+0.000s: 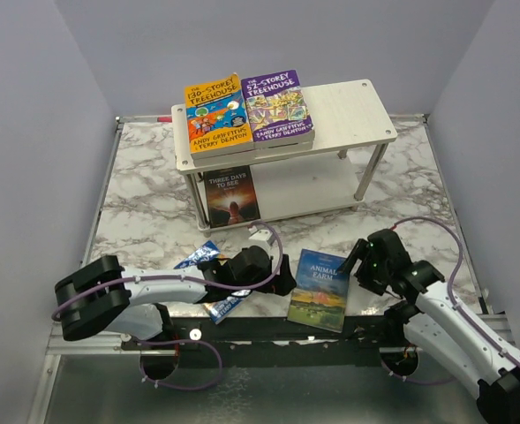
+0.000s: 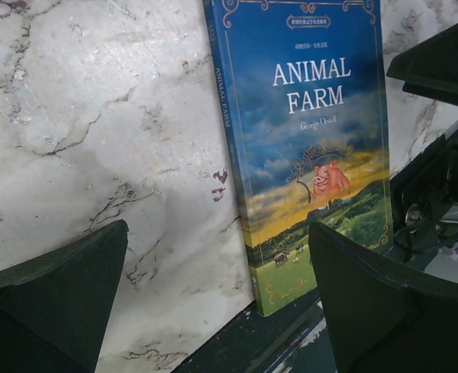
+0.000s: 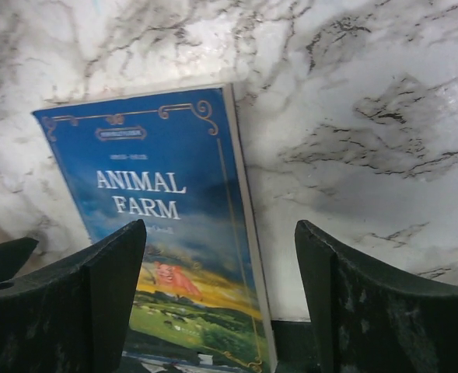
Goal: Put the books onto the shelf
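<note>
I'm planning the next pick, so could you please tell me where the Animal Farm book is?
In the top view, Animal Farm lies flat at the near edge of the marble table, right of centre, between the left tool and the right tool.

You see a white marbled tabletop (image 1: 145, 203) across mid-frame, a black strip (image 1: 260, 331) along its lower edge, and grey walls (image 1: 30, 132) around.

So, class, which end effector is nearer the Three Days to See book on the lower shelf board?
Left. The left end effector sits in front of the Three Days to See book; the right end effector is farther right, beyond Animal Farm.
</note>
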Robot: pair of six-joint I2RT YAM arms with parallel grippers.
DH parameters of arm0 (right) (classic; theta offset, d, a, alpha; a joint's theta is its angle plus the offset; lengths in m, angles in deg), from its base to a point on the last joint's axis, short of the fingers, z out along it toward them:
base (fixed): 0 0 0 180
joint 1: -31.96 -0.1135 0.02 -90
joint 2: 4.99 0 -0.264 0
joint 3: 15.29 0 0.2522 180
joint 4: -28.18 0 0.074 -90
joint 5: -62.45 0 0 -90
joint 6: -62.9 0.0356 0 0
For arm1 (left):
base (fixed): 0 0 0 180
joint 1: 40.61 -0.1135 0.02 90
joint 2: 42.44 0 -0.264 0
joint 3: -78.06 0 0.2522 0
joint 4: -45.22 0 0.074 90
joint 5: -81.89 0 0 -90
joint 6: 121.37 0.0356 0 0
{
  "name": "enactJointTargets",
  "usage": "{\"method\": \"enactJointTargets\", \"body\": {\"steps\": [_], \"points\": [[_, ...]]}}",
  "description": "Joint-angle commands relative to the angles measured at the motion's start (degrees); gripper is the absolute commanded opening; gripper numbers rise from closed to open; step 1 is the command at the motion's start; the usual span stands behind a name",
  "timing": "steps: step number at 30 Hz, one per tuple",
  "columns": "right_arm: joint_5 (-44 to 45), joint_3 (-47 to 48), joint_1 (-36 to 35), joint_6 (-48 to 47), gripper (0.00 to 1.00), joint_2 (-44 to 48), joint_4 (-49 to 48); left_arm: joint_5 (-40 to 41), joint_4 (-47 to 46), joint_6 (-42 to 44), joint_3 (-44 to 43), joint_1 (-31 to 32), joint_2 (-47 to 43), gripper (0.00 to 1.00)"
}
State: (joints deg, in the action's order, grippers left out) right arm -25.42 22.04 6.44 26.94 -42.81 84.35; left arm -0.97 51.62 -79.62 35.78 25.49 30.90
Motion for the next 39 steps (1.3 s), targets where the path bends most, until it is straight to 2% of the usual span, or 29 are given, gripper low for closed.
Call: {"method": "enactJointTargets", "body": {"steps": [1,4,11,25,32,36,39], "points": [[-0.9,-2.9,-0.1,1.2,0.82,-1.5,-5.3,1.9,-5.0,-1.8,0.2,0.2,3.4,0.99],[-3.7,-5.0,-0.1,1.0,0.81,-1.6,-8.2,1.6,-6.2,-2.1,0.0,0.2,5.5,0.99],[-10.0,-9.7,-0.1,2.1,0.70,-3.7,-15.6,1.8,-7.4,-3.7,0.1,0.2,10.3,0.99],[-14.9,-13.5,-0.1,3.5,0.31,-7.8,-24.1,-2.6,-10.4,-6.3,0.7,0.1,19.8,0.99],[-15.9,-15.7,-0.1,4.3,0.20,-7.2,-26.3,-6.5,-16.9,-7.3,2.4,0.1,20.2,0.88],[-14.8,-16.9,-0.2,4.3,0.16,-7.1,-27.1,-7.8,-17.8,-7.3,2.9,0.1,19.1,0.77],[-14.5,-17.4,-0.1,4.1,0.08,-8.2,-28.4,-8.9,-18.0,-7.5,3.8,0.1,17.7,0.66]]}}
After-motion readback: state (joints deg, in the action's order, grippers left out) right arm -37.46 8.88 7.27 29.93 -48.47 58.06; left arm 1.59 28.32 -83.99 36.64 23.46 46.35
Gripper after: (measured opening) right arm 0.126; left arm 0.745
